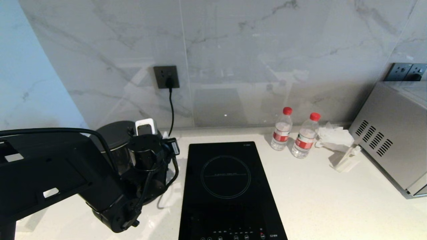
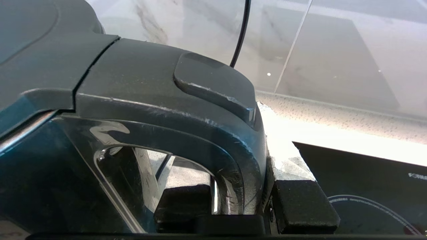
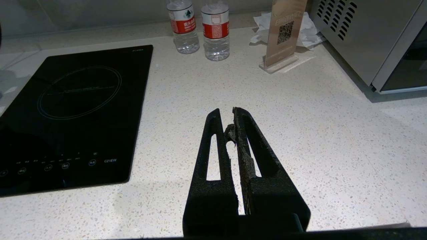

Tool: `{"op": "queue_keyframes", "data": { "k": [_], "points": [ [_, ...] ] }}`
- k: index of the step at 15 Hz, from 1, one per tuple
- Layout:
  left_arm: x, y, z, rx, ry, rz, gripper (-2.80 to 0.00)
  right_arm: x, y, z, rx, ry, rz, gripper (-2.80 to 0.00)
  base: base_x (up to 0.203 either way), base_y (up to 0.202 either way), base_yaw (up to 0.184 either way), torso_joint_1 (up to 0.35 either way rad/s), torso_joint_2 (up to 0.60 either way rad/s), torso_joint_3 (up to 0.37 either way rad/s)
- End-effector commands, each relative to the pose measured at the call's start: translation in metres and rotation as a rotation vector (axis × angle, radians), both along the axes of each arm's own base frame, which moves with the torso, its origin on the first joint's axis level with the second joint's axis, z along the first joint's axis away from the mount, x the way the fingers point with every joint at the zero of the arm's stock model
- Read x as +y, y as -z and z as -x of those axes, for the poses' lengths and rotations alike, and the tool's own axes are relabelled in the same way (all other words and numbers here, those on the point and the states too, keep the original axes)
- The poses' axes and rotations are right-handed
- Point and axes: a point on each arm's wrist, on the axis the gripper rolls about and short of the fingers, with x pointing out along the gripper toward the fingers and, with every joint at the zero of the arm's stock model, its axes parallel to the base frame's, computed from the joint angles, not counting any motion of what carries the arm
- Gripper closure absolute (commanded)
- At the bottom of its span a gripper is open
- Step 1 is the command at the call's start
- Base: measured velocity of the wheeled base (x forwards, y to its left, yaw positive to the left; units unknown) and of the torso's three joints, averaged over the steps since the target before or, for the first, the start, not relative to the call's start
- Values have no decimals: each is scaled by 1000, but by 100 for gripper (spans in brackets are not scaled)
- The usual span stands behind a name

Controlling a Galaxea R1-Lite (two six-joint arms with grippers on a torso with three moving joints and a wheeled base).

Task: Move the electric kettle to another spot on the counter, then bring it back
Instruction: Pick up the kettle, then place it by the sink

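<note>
The kettle (image 1: 115, 143) stands at the left of the head view on the white table (image 1: 317, 200), just left of the black hob (image 1: 227, 186) and below the wall socket (image 1: 166, 76), a spot that keeps its cord short. In the left wrist view the left gripper (image 2: 245, 208) is set around the upright part of the kettle's handle (image 2: 206, 133): one of the jaws sits inside the loop, the other outside, narrowed onto it so the kettle can be lifted by its strongest part. The right gripper (image 3: 230, 116) is parked over bare table right of the hob, jaws nearly together and empty, away from the two water bottles (image 3: 200, 28).
</note>
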Motion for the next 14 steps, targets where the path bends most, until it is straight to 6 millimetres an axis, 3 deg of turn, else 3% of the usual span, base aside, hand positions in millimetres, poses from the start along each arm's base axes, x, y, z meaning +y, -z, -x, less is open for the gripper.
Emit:
{"op": "queue_keyframes", "data": {
  "k": [1,4,7,14],
  "points": [
    [1,-7,2,-23,-4,13,0,0,0,0,0,1,-1,0,0,0,0,0,0,0],
    [3,-15,6,-36,-3,8,0,0,0,0,0,1,-1,0,0,0,0,0,0,0],
    [3,-25,23,-40,26,0,0,0,0,0,0,-1,0,0,0,0,0,0,0,0],
    [9,-17,59,23,108,-33,0,0,0,0,0,1,0,0,0,0,0,0,0,0]
  ]
}}
